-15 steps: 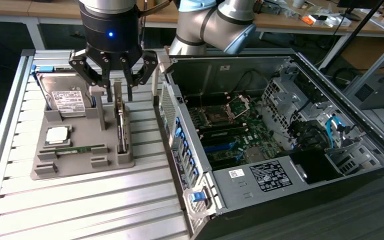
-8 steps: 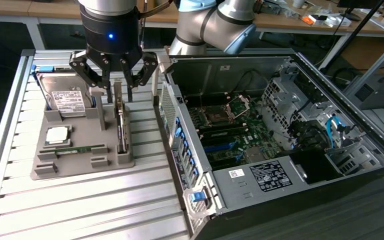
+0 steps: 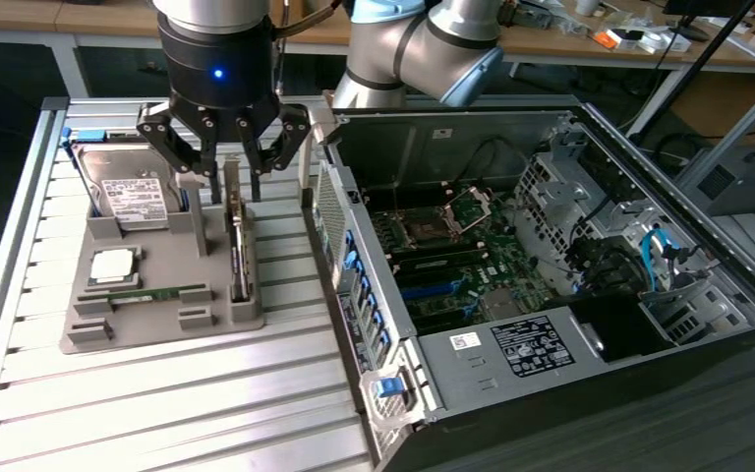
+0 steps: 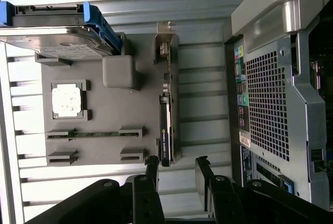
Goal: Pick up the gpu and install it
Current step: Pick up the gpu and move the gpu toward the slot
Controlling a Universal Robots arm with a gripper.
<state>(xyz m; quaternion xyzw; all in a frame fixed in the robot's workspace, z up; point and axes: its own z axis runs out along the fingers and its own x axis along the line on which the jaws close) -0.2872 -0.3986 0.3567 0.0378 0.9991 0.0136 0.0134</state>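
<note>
The gpu [image 3: 237, 246] stands on its edge in a slot of the grey holder tray [image 3: 154, 329], a thin card with a green board and a black cooler; in the wrist view the gpu [image 4: 166, 115] runs lengthwise toward the fingers. My gripper [image 3: 225, 185] hangs just above the card's near end, open, one finger on each side of the card's line and nothing held. In the wrist view the gripper [image 4: 177, 165] shows both black fingertips [image 4: 152, 165] apart, near the end of the card. The open computer case [image 3: 535, 246] lies beside the tray, its motherboard [image 3: 443, 256] exposed.
On the same tray [image 4: 104, 151] sit a silver hard drive [image 3: 135, 195] in a blue bracket, a square processor [image 3: 113, 264] and a narrow memory stick [image 3: 154, 292]. The case's perforated rear wall [image 4: 268, 104] rises close beside the tray. A slatted metal table [image 3: 168, 413] carries everything.
</note>
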